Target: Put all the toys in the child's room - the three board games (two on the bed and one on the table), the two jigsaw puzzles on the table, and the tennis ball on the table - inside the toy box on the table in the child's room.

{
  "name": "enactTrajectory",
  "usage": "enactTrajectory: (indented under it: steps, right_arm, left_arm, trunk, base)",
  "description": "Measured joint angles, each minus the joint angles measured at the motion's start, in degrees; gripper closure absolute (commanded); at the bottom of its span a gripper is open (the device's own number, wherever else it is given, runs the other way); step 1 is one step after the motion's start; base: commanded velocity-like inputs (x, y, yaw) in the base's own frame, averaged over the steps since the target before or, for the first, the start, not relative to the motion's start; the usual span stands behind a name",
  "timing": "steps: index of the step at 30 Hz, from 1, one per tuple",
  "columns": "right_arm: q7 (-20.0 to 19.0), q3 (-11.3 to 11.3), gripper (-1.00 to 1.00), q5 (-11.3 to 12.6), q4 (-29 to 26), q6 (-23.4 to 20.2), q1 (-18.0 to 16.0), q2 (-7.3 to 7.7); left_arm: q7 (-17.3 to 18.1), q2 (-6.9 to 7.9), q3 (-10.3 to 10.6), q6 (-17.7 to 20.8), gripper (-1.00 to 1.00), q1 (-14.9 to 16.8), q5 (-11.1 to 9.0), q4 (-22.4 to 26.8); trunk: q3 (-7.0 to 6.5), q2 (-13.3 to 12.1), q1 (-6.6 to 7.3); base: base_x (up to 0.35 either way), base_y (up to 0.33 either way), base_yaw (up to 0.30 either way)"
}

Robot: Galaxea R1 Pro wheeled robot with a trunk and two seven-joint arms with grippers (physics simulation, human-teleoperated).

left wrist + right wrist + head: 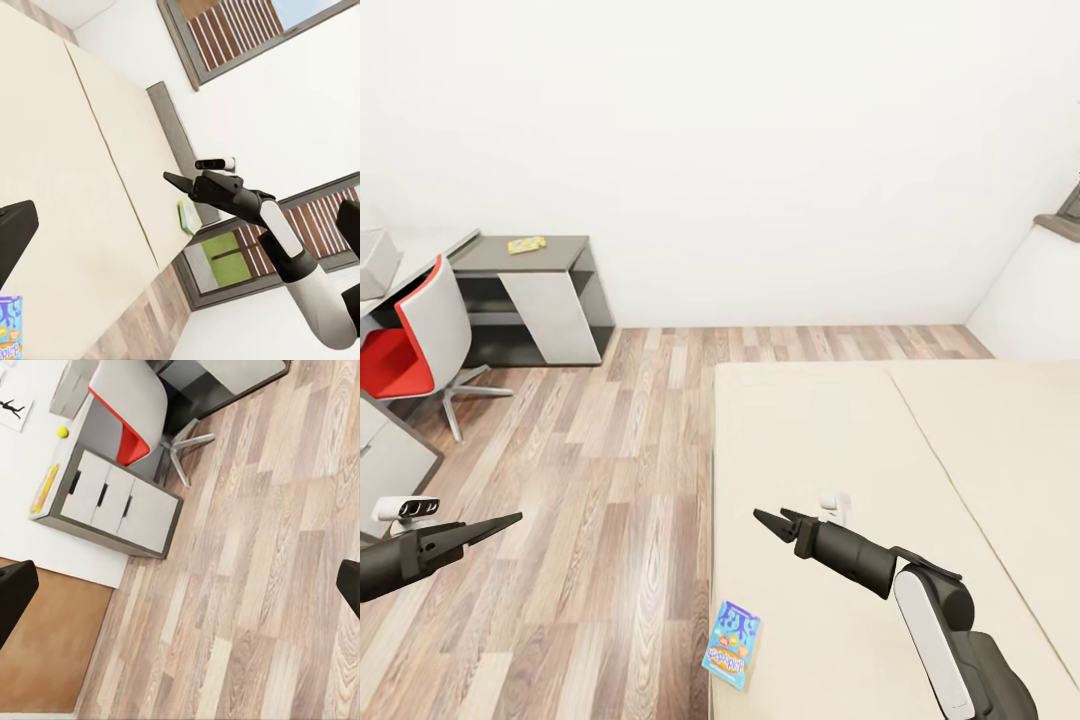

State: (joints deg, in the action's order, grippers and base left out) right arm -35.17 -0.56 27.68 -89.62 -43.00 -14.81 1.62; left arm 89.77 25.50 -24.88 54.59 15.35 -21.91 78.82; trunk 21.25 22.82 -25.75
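Cream bed (860, 470); blue, purple-and-white-lettered board game (732, 645) near its edge. Brown-grey plank floor (600, 480). Red-and-white chair (415, 335). Dark grey desk (555, 252) bearing yellow-green-red jigsaw puzzle (526, 244). Yellow-green tennis ball (63, 432).

Blue game box (732, 645) at bed's near edge, 6 o'clock in head view: printed lettering on cover, too small and blurred to read. No other text legible.
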Motion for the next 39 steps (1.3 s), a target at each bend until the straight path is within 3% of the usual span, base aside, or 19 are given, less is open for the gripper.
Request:
enactTrajectory:
  steps: [39]
  right_arm:
    - [0.04,0.00,-1.00,-0.01,0.05,0.66,0.00,0.38]
  left_arm:
    - [0.00,-0.01,0.07,0.00,-1.00,0.00,0.07,0.00]
  trunk:
    - [-3.73,-0.01,0.00]
  base:
    - [0.000,0.000,0.000]
